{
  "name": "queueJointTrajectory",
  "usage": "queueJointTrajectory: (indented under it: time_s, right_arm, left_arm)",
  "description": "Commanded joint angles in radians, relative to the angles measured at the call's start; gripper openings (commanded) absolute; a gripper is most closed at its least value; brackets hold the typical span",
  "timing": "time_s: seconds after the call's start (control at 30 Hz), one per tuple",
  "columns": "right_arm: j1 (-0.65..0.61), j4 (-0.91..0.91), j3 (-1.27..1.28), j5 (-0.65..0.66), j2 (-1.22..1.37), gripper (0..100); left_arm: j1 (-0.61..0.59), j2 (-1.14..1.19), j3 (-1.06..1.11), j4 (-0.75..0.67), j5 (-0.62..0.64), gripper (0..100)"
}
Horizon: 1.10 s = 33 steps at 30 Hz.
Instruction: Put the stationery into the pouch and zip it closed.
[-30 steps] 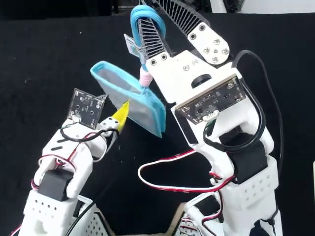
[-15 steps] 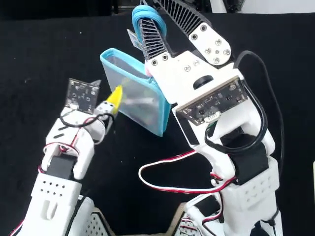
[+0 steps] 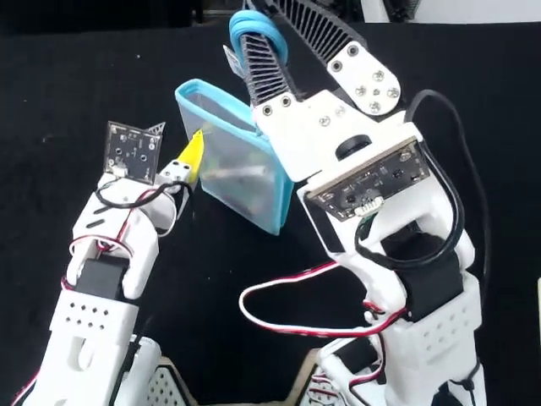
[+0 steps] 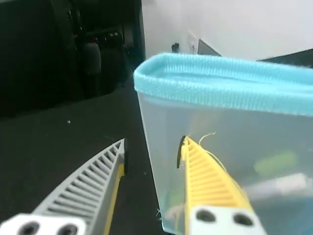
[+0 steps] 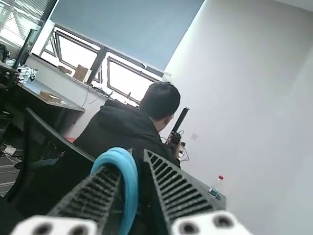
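Right jaws clamped on the blue loop (image 5: 129, 188) of the pouch (image 3: 241, 173), which hangs tilted above the black table (image 3: 68, 76). Left jaws open, nothing between them. Yellow finger (image 4: 208, 181) tip at the pouch's clear wall just under its blue rim (image 4: 220, 83), contact unclear; grey finger (image 4: 93, 181) apart from the pouch. Through the wall: white pen (image 4: 279, 186), green item (image 4: 276, 164). Left arm (image 3: 110, 254) beside the pouch, right arm (image 3: 363, 186) on its other side.
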Motion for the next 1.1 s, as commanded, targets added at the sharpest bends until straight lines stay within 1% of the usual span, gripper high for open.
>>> queueJointTrajectory:
  time_s: [0.0,0.07,0.13,0.2,0.3,0.4,0.47,0.57,0.63,0.7,0.9,0.97,1.07]
  right_arm:
    - [-0.023,-0.023,-0.035,0.008,-0.036,1.1]
    - [-0.020,-0.023,-0.036,0.008,-0.035,1.1]
    - [-0.020,-0.023,-0.031,0.008,-0.035,1.1]
    - [-0.020,-0.023,-0.031,0.008,-0.033,1.1]
    - [-0.020,-0.023,-0.031,0.008,-0.033,1.1]
    - [-0.020,-0.023,-0.031,0.008,-0.033,1.1]
    - [-0.020,-0.023,-0.031,0.008,-0.033,1.1]
    - [-0.020,-0.023,-0.031,0.008,-0.033,1.1]
    - [-0.020,-0.023,-0.031,0.008,-0.033,1.1]
    - [-0.020,-0.023,-0.031,0.008,-0.033,1.1]
    - [-0.020,-0.023,-0.031,0.008,-0.033,1.1]
    - [-0.020,-0.023,-0.033,0.008,-0.033,1.1]
    - [-0.020,-0.023,-0.035,0.008,-0.035,1.1]
  left_arm:
    - [0.073,-0.018,-0.130,0.173,0.071,19]
    - [0.119,-0.066,-0.188,0.348,0.103,19]
    - [0.186,-0.121,-0.236,0.489,0.106,19]
    - [0.262,-0.181,-0.265,0.574,0.106,19]
    - [0.389,-0.245,-0.271,0.624,0.106,19]
    - [0.490,-0.261,-0.255,0.624,0.115,19]
    - [0.524,-0.259,-0.251,0.623,0.118,19]
    - [0.526,-0.259,-0.254,0.615,0.176,19]
    - [0.526,-0.259,-0.248,0.577,0.199,19]
    - [0.501,-0.258,-0.242,0.537,0.215,19]
    - [0.397,-0.259,-0.133,0.342,0.264,19]
    - [0.367,-0.259,-0.099,0.308,0.255,19]
    - [0.305,-0.259,-0.084,0.299,0.253,19]
